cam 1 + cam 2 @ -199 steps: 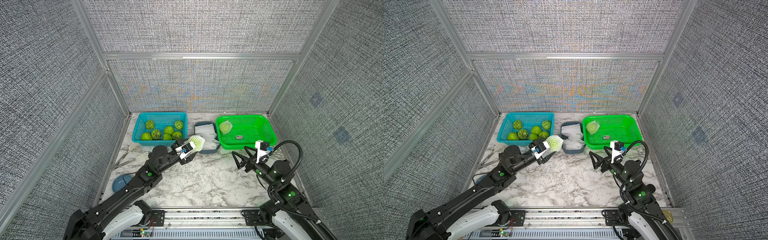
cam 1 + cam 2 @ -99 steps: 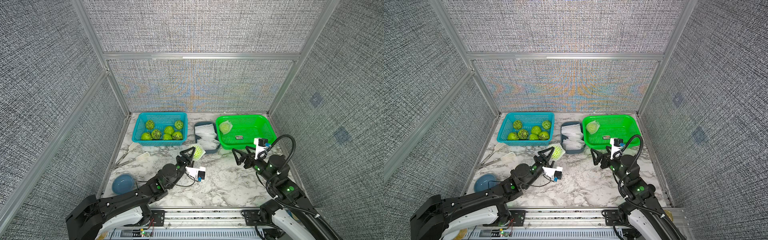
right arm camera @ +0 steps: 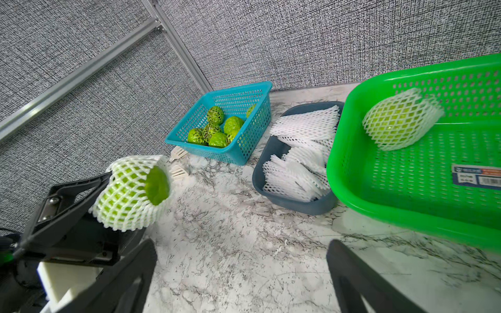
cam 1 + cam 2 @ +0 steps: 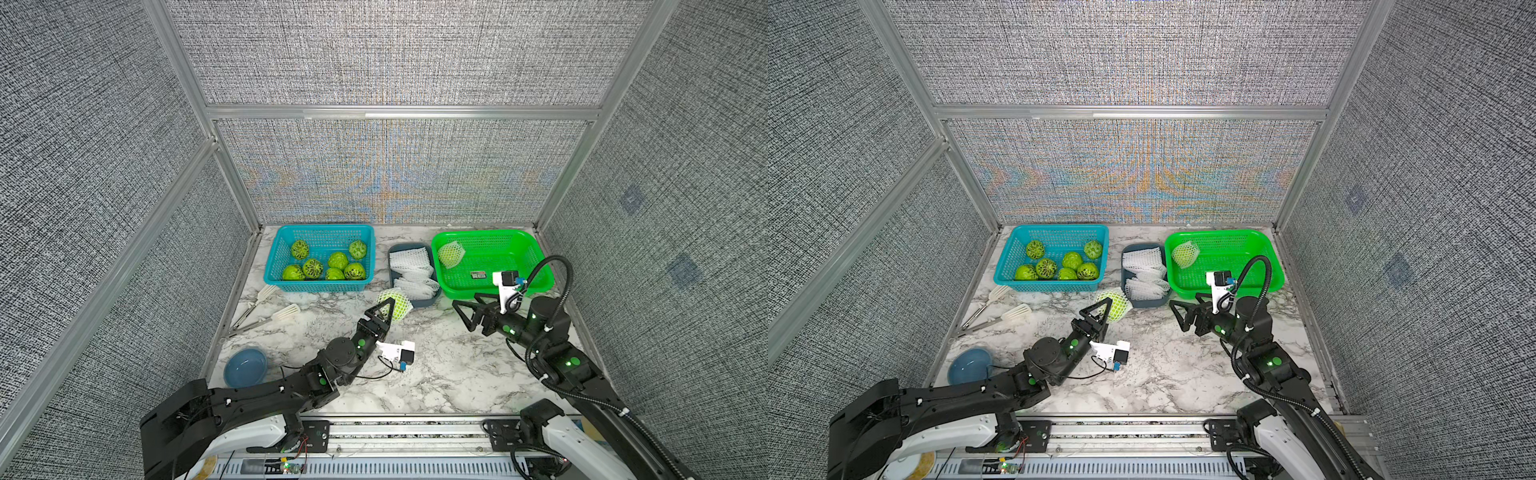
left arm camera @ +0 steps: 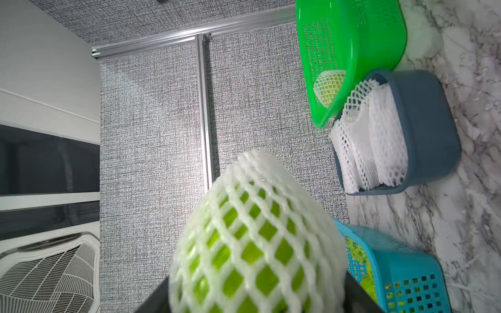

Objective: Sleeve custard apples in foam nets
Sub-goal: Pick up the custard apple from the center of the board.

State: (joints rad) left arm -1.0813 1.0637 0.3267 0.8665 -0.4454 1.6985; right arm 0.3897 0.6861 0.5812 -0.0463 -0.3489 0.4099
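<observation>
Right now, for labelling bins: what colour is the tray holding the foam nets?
Slate blue tray, best in right wrist view.

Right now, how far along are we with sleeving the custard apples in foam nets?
Done: one sleeved custard apple lies in the green basket. In hand: the left gripper grips a second sleeved fruit, and the right gripper is open and empty. Left: seven bare custard apples wait in the blue basket, with spare foam nets in the grey tub.
</observation>
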